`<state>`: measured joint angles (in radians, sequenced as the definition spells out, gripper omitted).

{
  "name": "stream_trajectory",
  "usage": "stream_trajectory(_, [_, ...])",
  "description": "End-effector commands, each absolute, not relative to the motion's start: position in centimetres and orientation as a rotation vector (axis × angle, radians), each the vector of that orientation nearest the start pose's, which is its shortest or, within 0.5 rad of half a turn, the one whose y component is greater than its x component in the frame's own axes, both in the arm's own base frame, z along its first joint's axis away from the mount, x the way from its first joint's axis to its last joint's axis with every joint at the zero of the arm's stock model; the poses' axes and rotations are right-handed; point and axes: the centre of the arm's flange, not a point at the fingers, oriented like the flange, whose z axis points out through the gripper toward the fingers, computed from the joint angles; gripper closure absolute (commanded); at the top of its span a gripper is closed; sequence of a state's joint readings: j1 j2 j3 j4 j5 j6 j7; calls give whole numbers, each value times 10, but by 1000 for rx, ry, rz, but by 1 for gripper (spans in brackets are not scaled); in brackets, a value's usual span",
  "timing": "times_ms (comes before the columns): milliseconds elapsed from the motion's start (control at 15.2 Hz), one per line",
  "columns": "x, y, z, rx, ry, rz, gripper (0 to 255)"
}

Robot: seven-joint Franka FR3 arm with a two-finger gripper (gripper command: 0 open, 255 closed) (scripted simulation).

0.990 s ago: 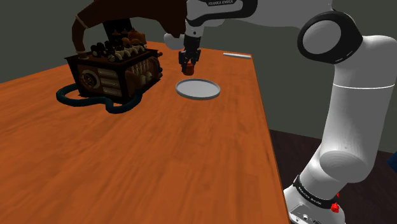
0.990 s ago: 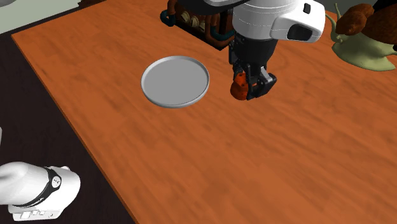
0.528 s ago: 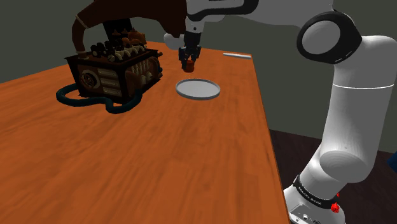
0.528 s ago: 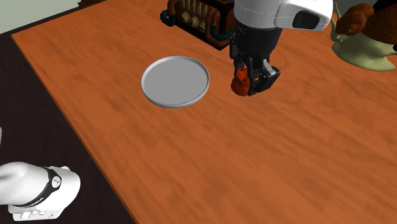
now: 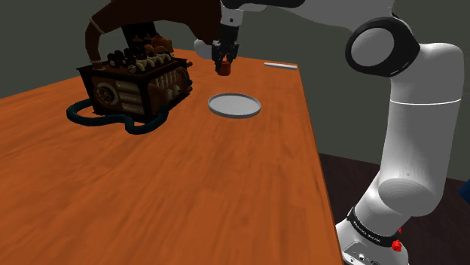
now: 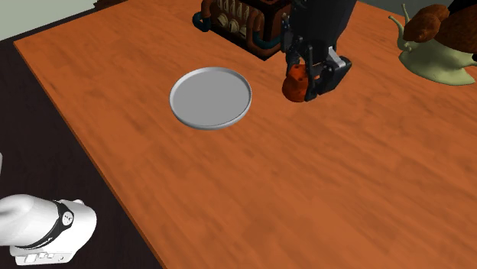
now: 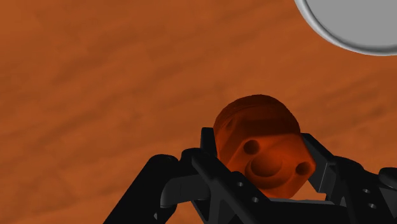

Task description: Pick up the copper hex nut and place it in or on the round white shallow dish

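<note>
Gripper, shoulder view: we see the gripper (image 5: 224, 65) clasping the orange-brown nut (image 5: 224, 70) in the air, above the table (image 5: 151, 188) and beyond the grey dish (image 5: 234, 105).
Nut, second exterior view: we place it to the dish's right, over bare wood.
Nut, wrist view: both fingers (image 7: 207, 145) press its sides, and the dish rim is well apart.

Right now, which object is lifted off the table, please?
The copper-coloured nut, clasped in the gripper above the table; the grey dish, the dark ornate box and the snail figure rest on it.
</note>
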<state>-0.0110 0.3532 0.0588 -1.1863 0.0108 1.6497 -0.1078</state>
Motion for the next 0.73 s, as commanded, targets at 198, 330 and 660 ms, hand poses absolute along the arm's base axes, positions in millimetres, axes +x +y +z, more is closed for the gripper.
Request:
stream_trajectory(198, [666,26,626,-3100,-234,-173,255])
stream_trajectory(330, [666,26,636,-3100,-234,-173,255])
stream_trajectory(660, [620,51,641,-3100,-234,-173,255])
